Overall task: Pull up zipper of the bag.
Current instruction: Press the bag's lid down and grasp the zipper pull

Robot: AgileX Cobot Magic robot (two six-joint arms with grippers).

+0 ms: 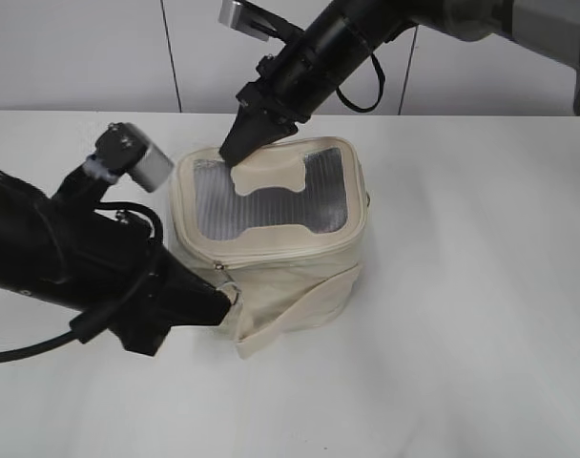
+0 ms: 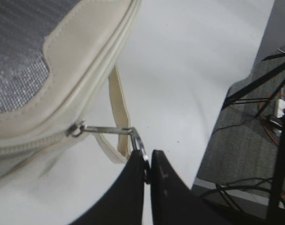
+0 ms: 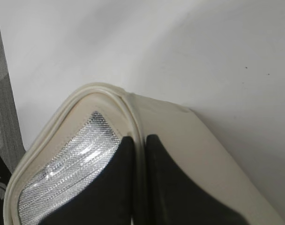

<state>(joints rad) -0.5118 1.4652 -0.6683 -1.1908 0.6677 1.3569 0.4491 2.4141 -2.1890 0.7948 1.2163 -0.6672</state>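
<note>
The cream bag stands mid-table, with its grey mesh top facing up and its wide strap hanging at the front. The zipper runs along the top rim. My left gripper is at the bag's front left corner. In the left wrist view it is shut on a silver ring pull, which is drawn taut away from the slider on the zip track. My right gripper is shut on the bag's back left rim, its tips pinching the piping.
The white table stretches around the bag. Its edge shows in the left wrist view, with grey floor, black stand legs and cables beyond it. A white panelled wall stands behind the table.
</note>
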